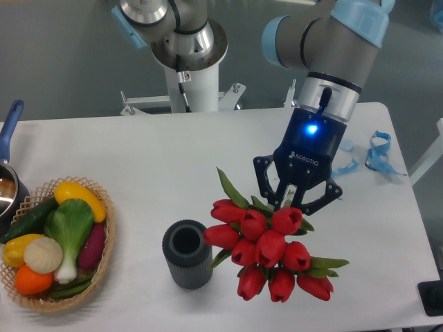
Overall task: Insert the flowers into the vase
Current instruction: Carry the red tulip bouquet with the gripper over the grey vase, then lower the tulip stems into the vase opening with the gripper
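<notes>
Gripper [293,201] closed on stems of flowers [268,252], just behind red heads; bunch held above table [173,152], blooms toward camera, leaves sticking out L and R. Vase [187,254] upright on table, just L of flowers, nearest bloom abt touching its rim in view. Mouth open, unfilled. Wicker basket [104,259] w/ toy veg [66,232] well L of vase.
</notes>
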{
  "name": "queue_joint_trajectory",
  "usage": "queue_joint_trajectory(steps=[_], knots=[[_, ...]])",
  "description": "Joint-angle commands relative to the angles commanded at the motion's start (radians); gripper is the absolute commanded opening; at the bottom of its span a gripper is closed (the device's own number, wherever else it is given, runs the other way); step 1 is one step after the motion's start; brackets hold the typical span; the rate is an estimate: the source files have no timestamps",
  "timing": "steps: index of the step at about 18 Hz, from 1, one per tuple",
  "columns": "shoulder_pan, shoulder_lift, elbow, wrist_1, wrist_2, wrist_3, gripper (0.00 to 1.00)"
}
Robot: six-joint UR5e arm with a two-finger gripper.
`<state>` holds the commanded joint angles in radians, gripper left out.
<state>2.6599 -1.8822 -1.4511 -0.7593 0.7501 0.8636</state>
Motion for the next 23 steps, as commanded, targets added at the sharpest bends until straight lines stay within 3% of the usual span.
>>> queue_joint_trajectory(steps=[5, 13, 19, 23], knots=[[-0.015, 0.011, -0.009, 0.006, -0.006, -0.005, 0.00], [-0.107, 0.015, -0.018, 0.008, -0.012, -0.014, 0.00], [-0.135, -0.001, -0.017, 0.046, -0.227, -0.011, 0.00], [-0.140, -0.070, -0.015, 0.100, -0.408, 0.052, 0.00]])
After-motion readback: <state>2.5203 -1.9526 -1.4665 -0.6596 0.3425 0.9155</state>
